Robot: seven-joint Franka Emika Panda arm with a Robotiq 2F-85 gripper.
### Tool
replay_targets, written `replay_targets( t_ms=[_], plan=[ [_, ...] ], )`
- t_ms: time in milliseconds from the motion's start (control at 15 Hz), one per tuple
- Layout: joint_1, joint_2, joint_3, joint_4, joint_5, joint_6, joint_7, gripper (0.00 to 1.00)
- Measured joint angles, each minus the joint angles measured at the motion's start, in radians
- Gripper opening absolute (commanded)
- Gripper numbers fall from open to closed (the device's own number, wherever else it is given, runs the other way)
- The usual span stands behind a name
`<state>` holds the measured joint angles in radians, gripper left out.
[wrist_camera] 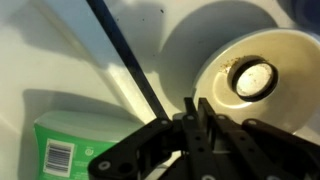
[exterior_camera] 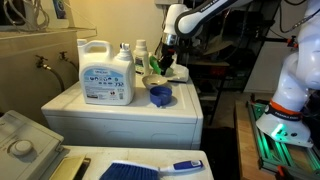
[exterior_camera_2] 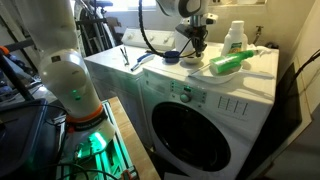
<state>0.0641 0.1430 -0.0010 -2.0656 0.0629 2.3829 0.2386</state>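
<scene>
My gripper [exterior_camera: 168, 62] hangs over the back of a white washing machine top [exterior_camera: 120, 112], seen in both exterior views [exterior_camera_2: 200, 47]. In the wrist view its fingers [wrist_camera: 194, 108] are nearly closed, most likely with something between them. Just below lie a green bottle with a barcode [wrist_camera: 70, 150], on its side, and a round cream object with a small round centre [wrist_camera: 250, 72]. The green bottle also shows in an exterior view [exterior_camera_2: 228, 63]. A blue cup [exterior_camera: 160, 95] stands in front of the gripper.
A large white detergent jug [exterior_camera: 107, 72] and smaller bottles [exterior_camera: 140, 55] stand on the washer. A white bottle with a green label [exterior_camera_2: 235, 38] stands at the back. A black cable [wrist_camera: 125, 60] crosses the top. A blue brush [exterior_camera: 140, 169] lies on a nearer surface.
</scene>
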Motion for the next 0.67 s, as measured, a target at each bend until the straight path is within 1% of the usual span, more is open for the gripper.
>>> replay_targets(
  t_ms=[67, 200, 333, 533, 600, 667],
  plan=[
    [0.002, -0.006, 0.002, 0.000, -0.019, 0.000, 0.000, 0.39],
    [0.002, -0.012, 0.003, 0.001, -0.038, 0.000, 0.000, 0.51],
    [-0.003, -0.009, 0.002, 0.002, -0.040, 0.020, -0.005, 0.67],
    [-0.014, 0.010, 0.002, 0.003, -0.025, 0.063, -0.068, 0.89],
    [-0.016, 0.019, 0.003, 0.003, -0.015, 0.074, -0.096, 0.98],
    [-0.016, 0.030, 0.005, 0.005, 0.001, 0.087, -0.130, 1.00]
  ],
)
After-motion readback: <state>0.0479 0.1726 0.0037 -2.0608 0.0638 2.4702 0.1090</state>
